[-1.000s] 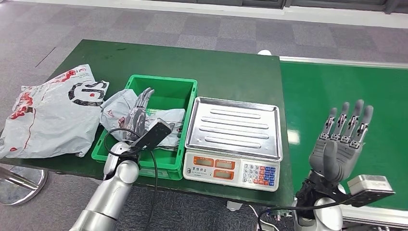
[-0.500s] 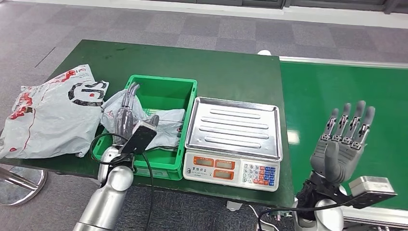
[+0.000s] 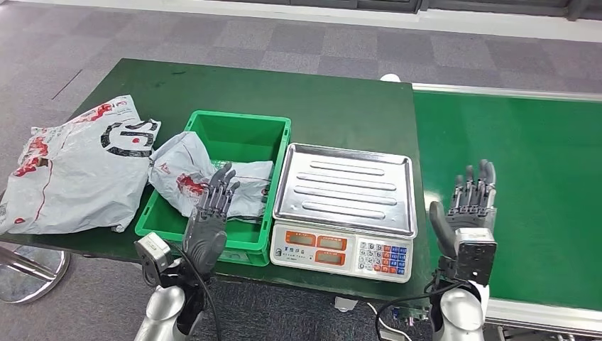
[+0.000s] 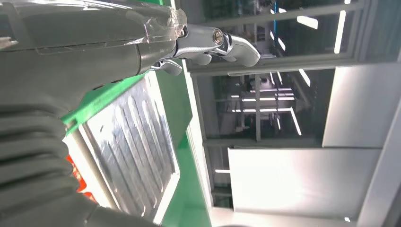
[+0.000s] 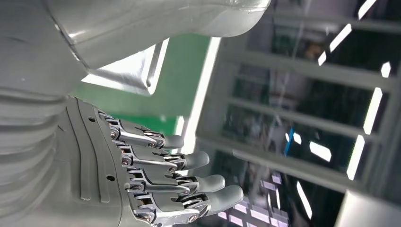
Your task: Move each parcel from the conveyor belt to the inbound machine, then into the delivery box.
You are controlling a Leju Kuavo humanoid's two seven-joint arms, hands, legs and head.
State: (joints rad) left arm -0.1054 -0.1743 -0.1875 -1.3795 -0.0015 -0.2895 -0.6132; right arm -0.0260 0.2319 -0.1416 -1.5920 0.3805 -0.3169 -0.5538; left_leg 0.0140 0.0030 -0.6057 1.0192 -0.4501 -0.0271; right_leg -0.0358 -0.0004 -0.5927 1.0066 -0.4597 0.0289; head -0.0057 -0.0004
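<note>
A crumpled grey parcel point(image 3: 213, 183) lies in the green box point(image 3: 245, 135), just left of the scale point(image 3: 344, 202), draped over the box's left wall. A larger parcel point(image 3: 71, 167) rests on the table point(image 3: 334, 106) farther left of the scale. The belt point(image 3: 511, 177) right of the scale carries no parcel in the head view. The left hand point(image 3: 209, 224) hovers at the box's near edge, fingers spread, holding nothing. The right hand point(image 3: 468, 220) is raised just right of the scale, fingers apart and empty. The next pickup likely calls for reaching the right hand over the belt with fingers wide before closing.
</note>
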